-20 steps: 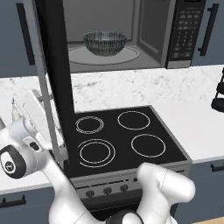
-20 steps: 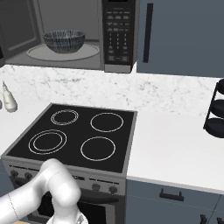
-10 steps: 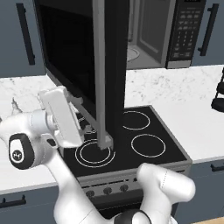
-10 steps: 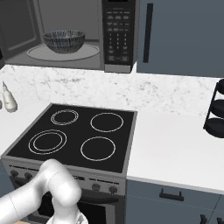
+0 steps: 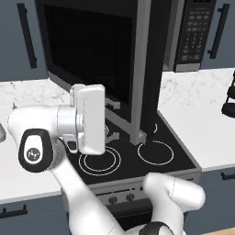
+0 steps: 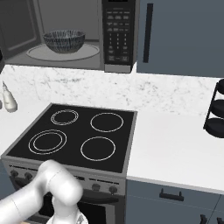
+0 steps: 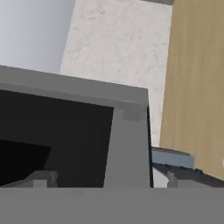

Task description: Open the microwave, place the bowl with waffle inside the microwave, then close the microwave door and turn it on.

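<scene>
The jaws (image 7: pixel 103 180) stand wide apart with nothing between them, their two tips rising either side of the grey frame edge of the microwave door (image 5: pixel 98 69), so the door lies right in front of the hand. From the left base view the white hand sits low against the door's outer face, near its bottom edge and on the side away from the microwave (image 6: pixel 65 37); whether the hand actually touches the panel is hard to tell at this angle. The door hangs partly swung, its tall free edge upright, its wide face slanting out over the stovetop (image 6: pixel 76 135). Inside the microwave, the bowl (image 6: pixel 64 40) sits upright on the turntable (image 6: pixel 89 52), left of the button panel (image 6: pixel 118 33); the waffle is probably hidden below its rim. Placing looks done, so the step in hand is likely closing: the push should run flat against the door's face, toward the microwave's front.
</scene>
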You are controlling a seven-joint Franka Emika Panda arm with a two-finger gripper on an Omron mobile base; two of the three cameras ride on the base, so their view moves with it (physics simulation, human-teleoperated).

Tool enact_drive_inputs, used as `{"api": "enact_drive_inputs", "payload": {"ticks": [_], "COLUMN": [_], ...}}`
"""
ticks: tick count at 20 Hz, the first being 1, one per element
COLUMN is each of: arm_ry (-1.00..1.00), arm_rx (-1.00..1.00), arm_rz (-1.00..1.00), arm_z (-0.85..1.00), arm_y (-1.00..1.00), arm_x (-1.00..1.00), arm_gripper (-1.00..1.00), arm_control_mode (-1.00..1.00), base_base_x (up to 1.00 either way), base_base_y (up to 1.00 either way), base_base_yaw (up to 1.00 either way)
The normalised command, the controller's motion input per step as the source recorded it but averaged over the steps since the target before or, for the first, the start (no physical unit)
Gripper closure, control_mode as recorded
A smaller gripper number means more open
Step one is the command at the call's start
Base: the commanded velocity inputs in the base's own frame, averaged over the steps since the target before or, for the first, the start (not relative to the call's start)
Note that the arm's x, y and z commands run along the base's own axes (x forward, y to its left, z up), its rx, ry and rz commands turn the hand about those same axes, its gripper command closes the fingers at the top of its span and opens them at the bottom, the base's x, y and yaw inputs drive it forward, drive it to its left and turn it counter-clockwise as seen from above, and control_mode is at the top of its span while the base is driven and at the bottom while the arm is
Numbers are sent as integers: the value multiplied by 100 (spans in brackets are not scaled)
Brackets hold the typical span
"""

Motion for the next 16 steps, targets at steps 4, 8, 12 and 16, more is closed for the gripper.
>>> {"api": "enact_drive_inputs", "payload": {"ticks": [4,8,12,16], "arm_ry": [-13,-10,-8,-4], "arm_rx": [9,10,2,7], "arm_rz": [20,20,20,24], "arm_z": [0,0,0,0], "arm_y": [-77,-78,-74,-69], "arm_x": [0,0,11,43], "arm_gripper": [-100,-100,-100,-100], "arm_control_mode": [-100,-100,-100,-100], "base_base_x": [0,0,0,0], "base_base_y": [0,0,0,0], "base_base_yaw": [0,0,0,0]}}
